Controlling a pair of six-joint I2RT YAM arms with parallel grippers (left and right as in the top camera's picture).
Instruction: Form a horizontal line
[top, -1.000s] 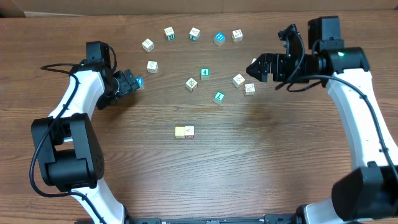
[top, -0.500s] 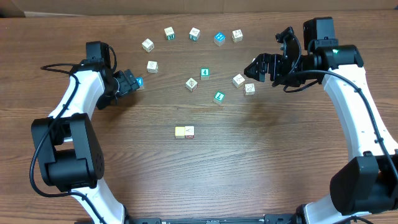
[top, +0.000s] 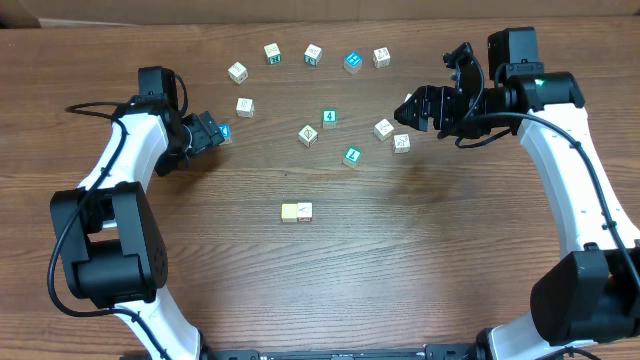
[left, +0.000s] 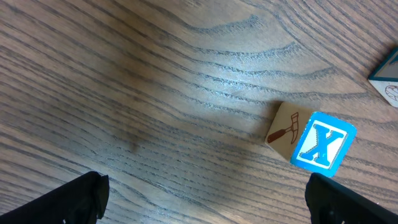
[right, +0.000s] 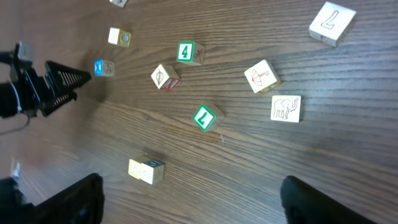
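While both jaws gape empty | two-cube row (top: 297, 212) lies left-right, pale yellow end left.

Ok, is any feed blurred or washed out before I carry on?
Overhead: evenly lit, cubes small but sharp, soft shadow on the table near the right gripper. Left wrist: crisp grain, mild sheen beside the blue X cube. Right wrist: elephant cube reads clearly, fingertips dark and soft.
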